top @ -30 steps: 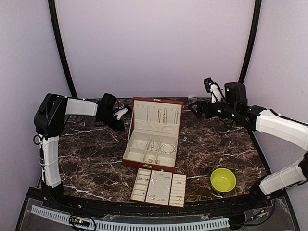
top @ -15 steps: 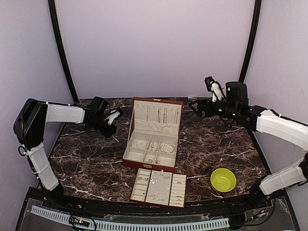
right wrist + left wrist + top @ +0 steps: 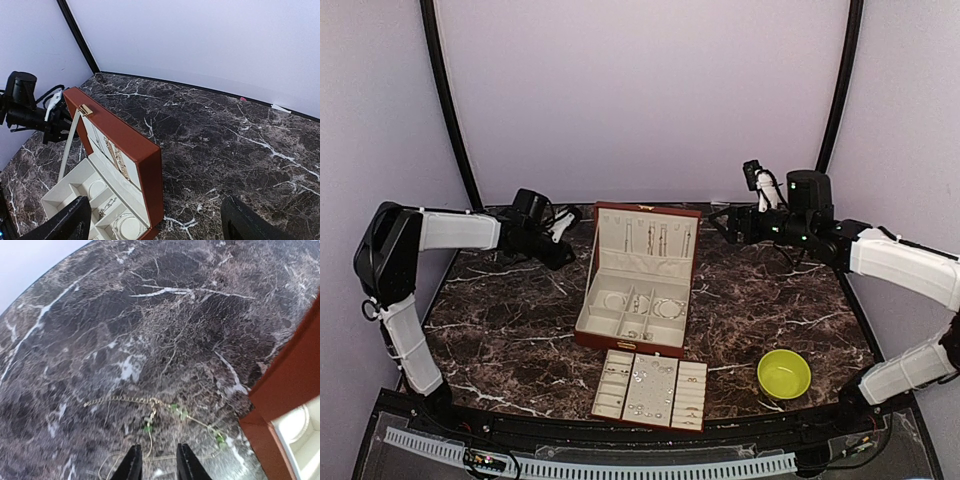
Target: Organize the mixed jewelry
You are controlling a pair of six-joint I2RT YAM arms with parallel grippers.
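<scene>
Both arms reach far back: left gripper (image 3: 157, 456) narrowly parted over chain (image 3: 131, 400), right gripper (image 3: 155, 212) wide.

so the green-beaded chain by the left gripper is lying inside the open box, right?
Not quite. The chain lies on the bare marble table, outside the box, not in it. The left wrist view shows this. The rest holds: it has green beads, it sits just ahead of the left gripper, and the box is open.

Chain (image 3: 125, 399) on table (image 3: 150, 315), left of box (image 3: 292, 375)
</scene>
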